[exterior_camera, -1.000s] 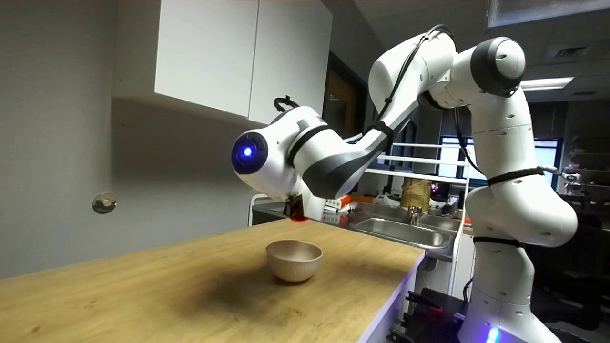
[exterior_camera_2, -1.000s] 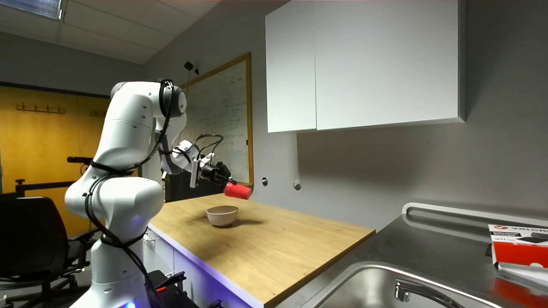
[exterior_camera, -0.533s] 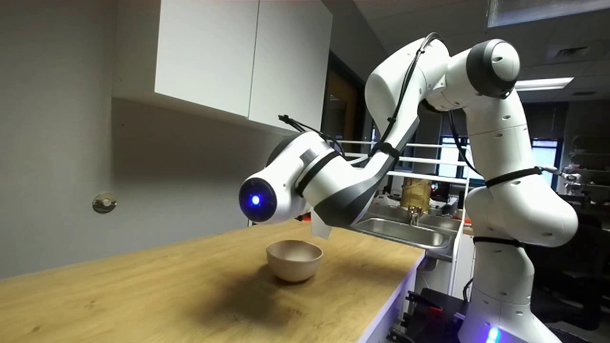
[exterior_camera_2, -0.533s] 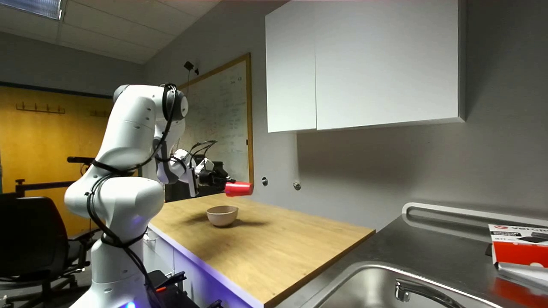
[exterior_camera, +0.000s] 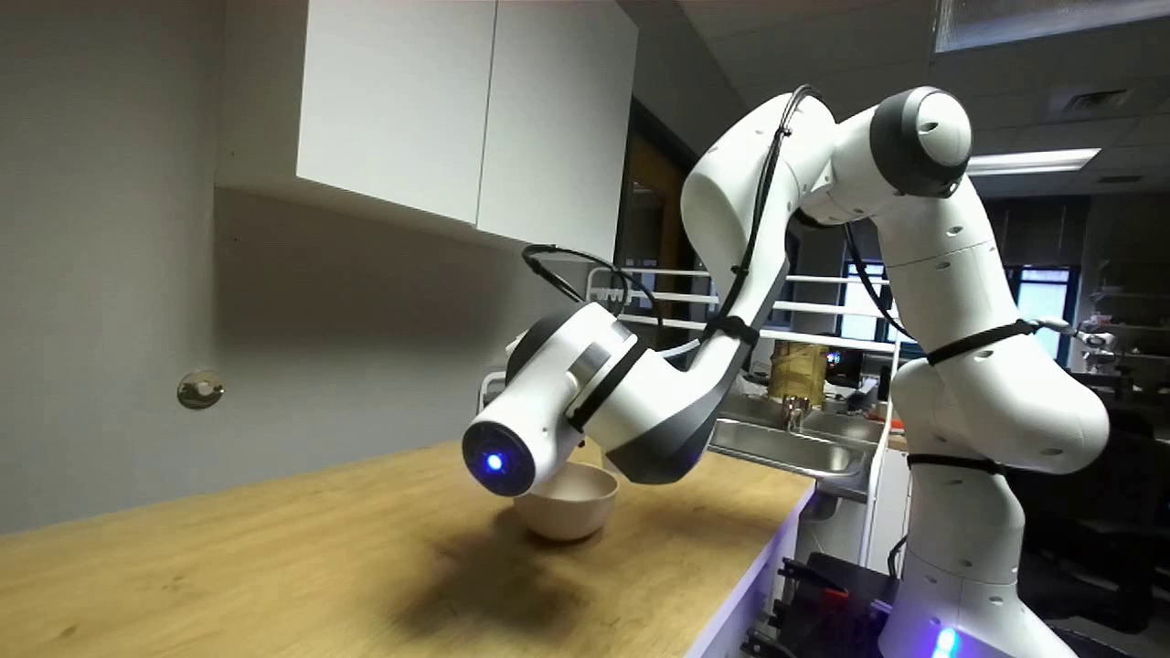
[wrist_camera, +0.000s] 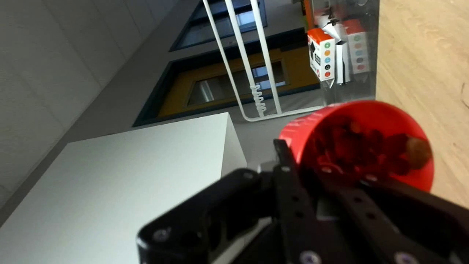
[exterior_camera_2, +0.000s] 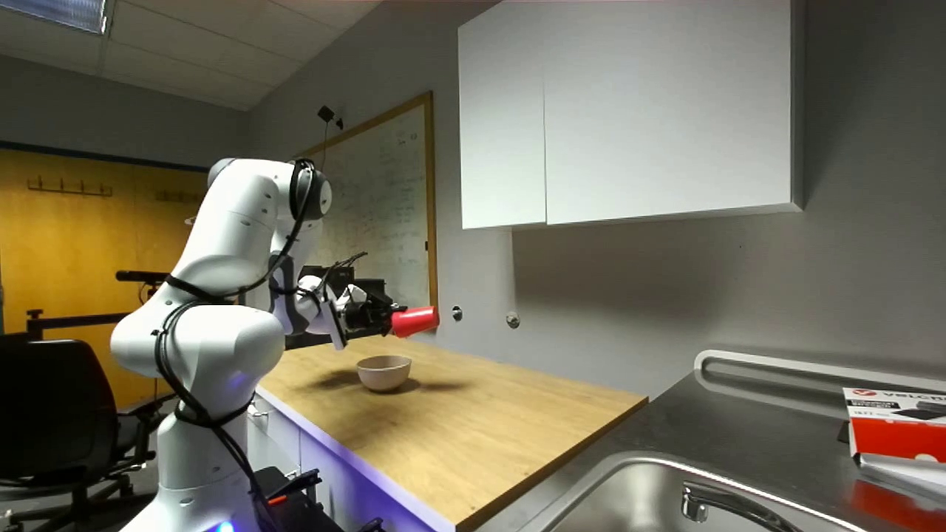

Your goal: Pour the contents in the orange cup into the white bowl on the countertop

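The orange cup [exterior_camera_2: 415,321] lies on its side in the air above the countertop [exterior_camera_2: 473,414], its far end tilted slightly up. My gripper [exterior_camera_2: 399,312] is shut on the cup's wall at the mouth end. In the wrist view the gripper [wrist_camera: 304,159] has one finger outside the cup and one inside. Dark lumps and a brownish piece show inside the cup [wrist_camera: 381,113]. The white bowl [exterior_camera_2: 384,375] stands upright on the countertop, below and beside the cup. It also shows in an exterior view [exterior_camera: 571,507], partly behind the wrist, where cup and gripper are hidden.
A white wall cabinet [exterior_camera_2: 628,111] hangs above the back wall. A metal sink [exterior_camera_2: 635,502] with a tap and a red-white box [exterior_camera_2: 898,425] are beyond the countertop's end. A white rack [exterior_camera: 676,283] stands by the sink.
The arm has lowered and the wrist has turned. The cup has gone from far end down, through level, to far end slightly up. The bowl has not moved.
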